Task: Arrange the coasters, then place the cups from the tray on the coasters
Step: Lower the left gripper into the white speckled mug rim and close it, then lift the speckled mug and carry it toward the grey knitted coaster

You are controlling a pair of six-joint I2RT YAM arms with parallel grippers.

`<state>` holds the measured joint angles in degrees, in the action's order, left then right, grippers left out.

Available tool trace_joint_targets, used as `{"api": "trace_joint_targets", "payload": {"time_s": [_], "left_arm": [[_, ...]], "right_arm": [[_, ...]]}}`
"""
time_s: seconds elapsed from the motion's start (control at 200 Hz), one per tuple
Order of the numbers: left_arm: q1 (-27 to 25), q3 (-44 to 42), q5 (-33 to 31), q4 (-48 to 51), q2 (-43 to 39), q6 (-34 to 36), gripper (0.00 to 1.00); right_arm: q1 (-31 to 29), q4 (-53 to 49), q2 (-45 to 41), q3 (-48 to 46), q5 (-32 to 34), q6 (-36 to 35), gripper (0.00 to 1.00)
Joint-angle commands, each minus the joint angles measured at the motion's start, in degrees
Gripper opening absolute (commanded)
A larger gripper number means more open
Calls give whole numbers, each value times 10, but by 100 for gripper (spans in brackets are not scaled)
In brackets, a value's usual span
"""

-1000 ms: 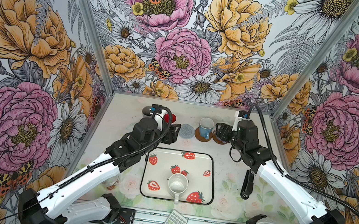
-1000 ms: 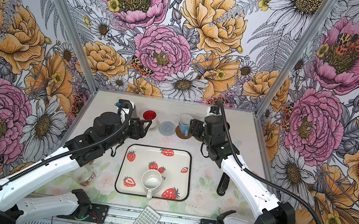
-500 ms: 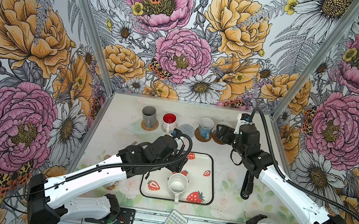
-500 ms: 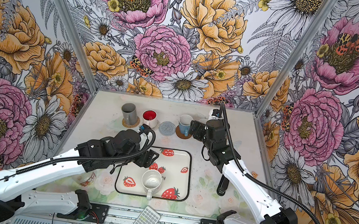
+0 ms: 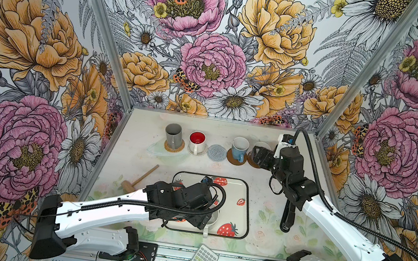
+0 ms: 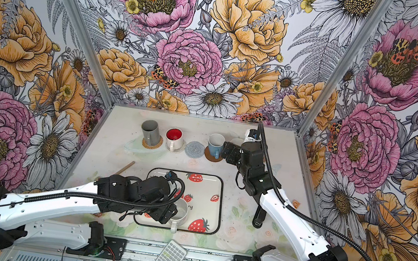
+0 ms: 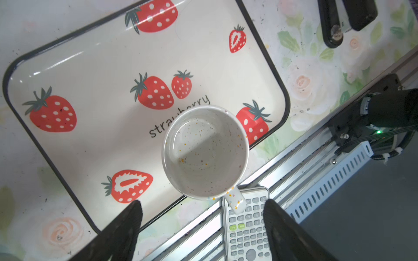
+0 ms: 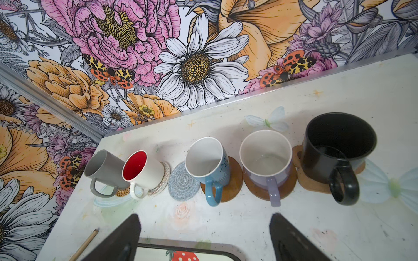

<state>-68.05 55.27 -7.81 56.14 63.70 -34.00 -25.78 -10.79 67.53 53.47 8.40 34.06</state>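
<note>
Left fingers (image 7: 122, 228), spread open, have swung back to the speckled cup (image 7: 204, 151); right fingers (image 8: 122, 239) also open.

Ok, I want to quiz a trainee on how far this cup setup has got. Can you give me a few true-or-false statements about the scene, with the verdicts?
1. The blue-grey crochet coaster has no cup on it. True.
2. The tray is empty. False: the white speckled mug stands on it.
3. The left gripper is shut on the white speckled mug. False: its jaws stand open and grip nothing.
4. The black mug sits on the paw-shaped coaster. True.
5. The right gripper is open and holds no cup. True.
</note>
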Motion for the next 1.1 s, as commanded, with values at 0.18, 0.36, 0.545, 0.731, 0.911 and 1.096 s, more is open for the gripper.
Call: {"api": "trace_joint_targets", "payload": {"time_s": [0.18, 0.36, 0.545, 0.731, 0.911, 1.096], "left_arm": [[-56, -39, 0, 11, 4, -103, 87], [-71, -42, -9, 4, 29, -123, 88], [-77, -46, 1, -42, 72, -125, 88], [-77, -43, -5, -61, 119, -135, 85], [-77, -42, -17, -74, 149, -145, 66], [-77, -41, -35, -79, 167, -156, 46]], "right_arm": [[4, 17, 1, 0, 11, 4, 91], [4, 20, 12, 4, 4, 6, 91], [4, 20, 8, 0, 6, 5, 91], [5, 21, 0, -6, 9, 6, 91], [5, 20, -4, -10, 10, 7, 91], [5, 21, -7, -12, 10, 7, 91]]}}
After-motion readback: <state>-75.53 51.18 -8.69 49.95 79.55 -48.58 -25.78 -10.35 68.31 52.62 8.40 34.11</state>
